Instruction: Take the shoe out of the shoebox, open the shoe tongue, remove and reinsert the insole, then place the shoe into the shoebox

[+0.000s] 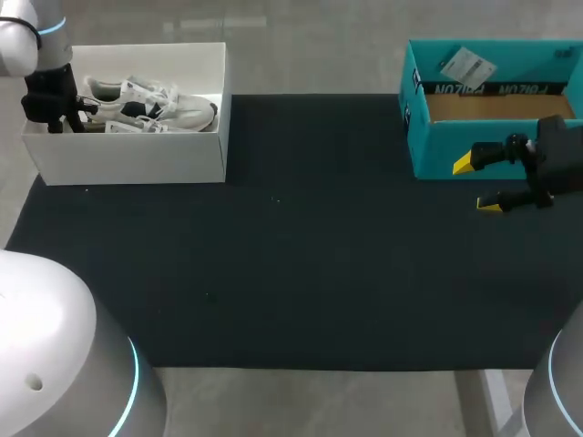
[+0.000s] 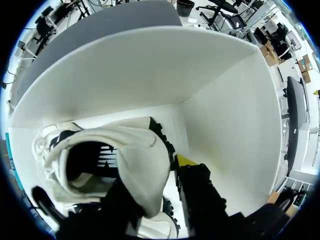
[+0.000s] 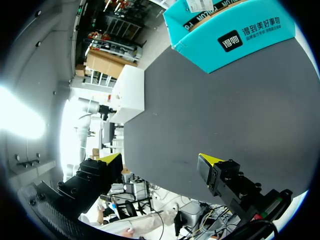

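Observation:
A white sneaker (image 1: 150, 105) with dark accents lies in the white shoebox (image 1: 127, 155) at the table's back left, toe to the right. My left gripper (image 1: 62, 114) reaches into the box's left end at the heel. In the left wrist view the padded heel collar (image 2: 145, 165) sits between its fingers: one yellow-tipped finger (image 2: 187, 161) presses the outside, the other is inside the shoe opening, mostly hidden. My right gripper (image 1: 477, 185) hangs open over the mat by the teal box, its fingers holding nothing (image 3: 160, 160).
An open teal box (image 1: 455, 146) (image 3: 235, 30) with a cardboard floor stands at the back right, just behind my right gripper; it also shows ahead of that gripper. A black mat (image 1: 319, 264) covers the table between the two boxes.

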You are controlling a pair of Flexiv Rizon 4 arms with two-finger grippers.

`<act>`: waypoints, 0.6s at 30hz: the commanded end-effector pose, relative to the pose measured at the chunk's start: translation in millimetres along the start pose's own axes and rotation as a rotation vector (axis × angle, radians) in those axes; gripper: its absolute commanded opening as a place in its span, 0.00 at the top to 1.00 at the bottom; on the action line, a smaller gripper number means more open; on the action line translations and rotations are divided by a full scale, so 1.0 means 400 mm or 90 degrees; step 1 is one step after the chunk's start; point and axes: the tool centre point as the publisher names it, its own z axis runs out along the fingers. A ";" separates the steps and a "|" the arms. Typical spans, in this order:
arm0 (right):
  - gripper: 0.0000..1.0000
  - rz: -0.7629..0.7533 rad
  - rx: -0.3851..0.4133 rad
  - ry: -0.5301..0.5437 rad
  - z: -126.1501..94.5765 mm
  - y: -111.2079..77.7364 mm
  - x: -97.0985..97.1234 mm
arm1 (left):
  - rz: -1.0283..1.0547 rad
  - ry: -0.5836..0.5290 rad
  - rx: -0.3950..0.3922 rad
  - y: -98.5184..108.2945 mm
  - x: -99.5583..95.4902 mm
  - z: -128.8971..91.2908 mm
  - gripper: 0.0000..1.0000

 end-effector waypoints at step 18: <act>0.00 0.001 0.000 -0.002 0.002 -0.001 0.002 | -0.007 0.014 0.028 -0.010 0.018 -0.121 1.00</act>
